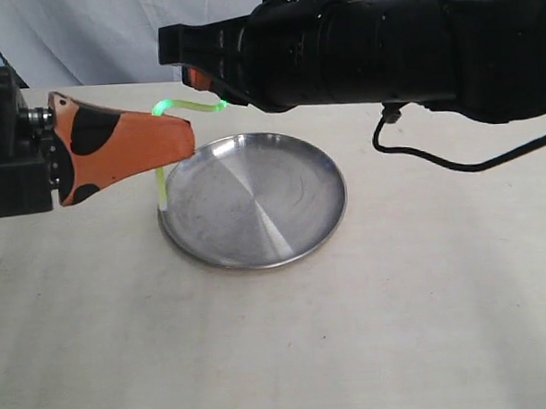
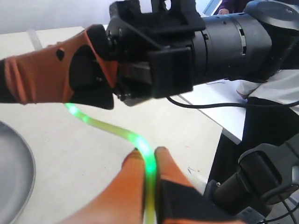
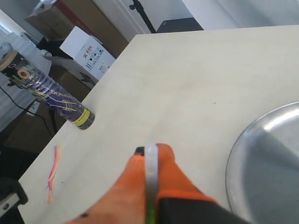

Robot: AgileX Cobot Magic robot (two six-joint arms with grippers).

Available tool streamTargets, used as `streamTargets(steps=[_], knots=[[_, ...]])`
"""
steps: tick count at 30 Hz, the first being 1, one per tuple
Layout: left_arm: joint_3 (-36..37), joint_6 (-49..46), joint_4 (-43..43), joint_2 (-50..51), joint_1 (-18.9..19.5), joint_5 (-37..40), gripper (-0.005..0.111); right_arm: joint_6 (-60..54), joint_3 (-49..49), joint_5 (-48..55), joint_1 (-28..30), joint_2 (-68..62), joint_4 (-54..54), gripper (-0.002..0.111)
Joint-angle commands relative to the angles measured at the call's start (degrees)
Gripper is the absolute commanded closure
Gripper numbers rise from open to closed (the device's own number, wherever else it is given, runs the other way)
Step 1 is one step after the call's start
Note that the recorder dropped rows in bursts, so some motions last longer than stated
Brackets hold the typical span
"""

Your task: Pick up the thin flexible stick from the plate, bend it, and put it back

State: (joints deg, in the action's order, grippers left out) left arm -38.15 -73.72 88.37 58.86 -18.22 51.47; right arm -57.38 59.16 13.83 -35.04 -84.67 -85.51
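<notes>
Presently our left gripper [image 2: 148, 155] is clenched on the stick [image 2: 117, 132], with its orange fingers [image 2: 131, 186] pinching the rod between their tips. Our right gripper [image 3: 151, 150] is clamped on the stick too, and the rod runs between its orange fingertips. Between the two grips the stick arches through the air in a bent curve, glowing bright green. The arch sits above the far-left rim of the plate [image 1: 254, 201], with the left gripper reaching in from the left and the right arm from the right. Below the left gripper a paler length of stick hangs straight down to the plate's left rim; we cannot tell whether it touches. The plate lies flat on the table [image 1: 401, 326]. A black cable [image 1: 437, 164] droops right of the plate. A dark printed tube [image 3: 51, 95] is at the table's edge, with thin coloured sticks [image 3: 52, 172] near it.
</notes>
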Motion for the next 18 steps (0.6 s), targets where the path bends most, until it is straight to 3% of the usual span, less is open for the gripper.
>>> streamTargets(steps=[1, 18], knots=[[-0.69, -1.15, 4.37, -0.26, -0.15, -5.54, 0.107, -0.66, -1.8, 5.17, -0.3, 1.52, 1.46, 0.109], [-0.69, -1.96, 6.05, -0.15, -0.15, -9.35, 0.107, -0.66, -5.12, 8.29, -0.41, 5.77, 0.43, 0.109]])
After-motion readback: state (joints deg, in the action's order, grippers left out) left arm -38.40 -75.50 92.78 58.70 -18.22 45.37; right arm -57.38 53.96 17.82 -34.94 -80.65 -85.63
